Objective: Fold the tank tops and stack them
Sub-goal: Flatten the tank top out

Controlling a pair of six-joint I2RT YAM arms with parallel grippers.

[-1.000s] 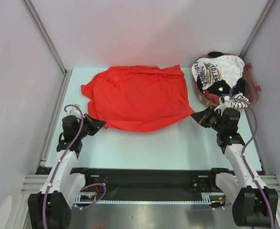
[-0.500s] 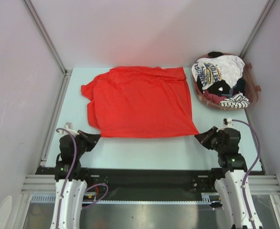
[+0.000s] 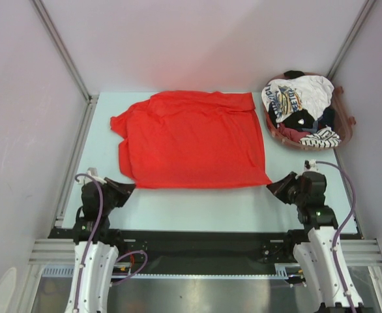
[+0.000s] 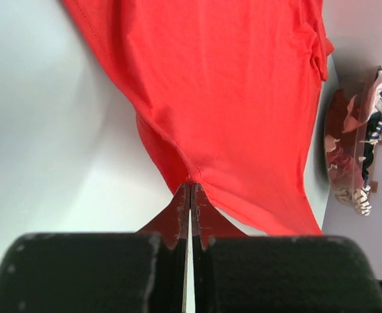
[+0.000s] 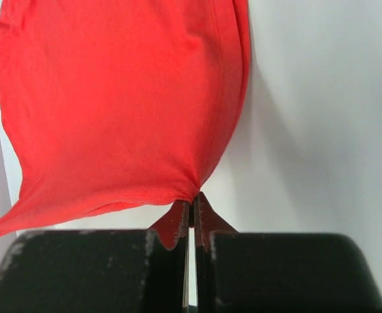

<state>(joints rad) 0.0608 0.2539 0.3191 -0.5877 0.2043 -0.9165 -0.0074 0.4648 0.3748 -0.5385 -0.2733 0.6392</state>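
Left hand (image 4: 191, 186) and right hand (image 5: 194, 195) each pinch a near corner of the one red tank top (image 3: 194, 140). It is spread nearly flat and lightly wrinkled on the worktop (image 3: 197, 202). At least three other tops (image 3: 295, 98) sit heaped in one basket (image 3: 347, 127).

Pale table (image 3: 197, 205); brown basket (image 3: 348, 127)

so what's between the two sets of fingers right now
The near hem of the red tank top, spanning from the left fingers to the right fingers, each shut on a corner. The top view shows it.
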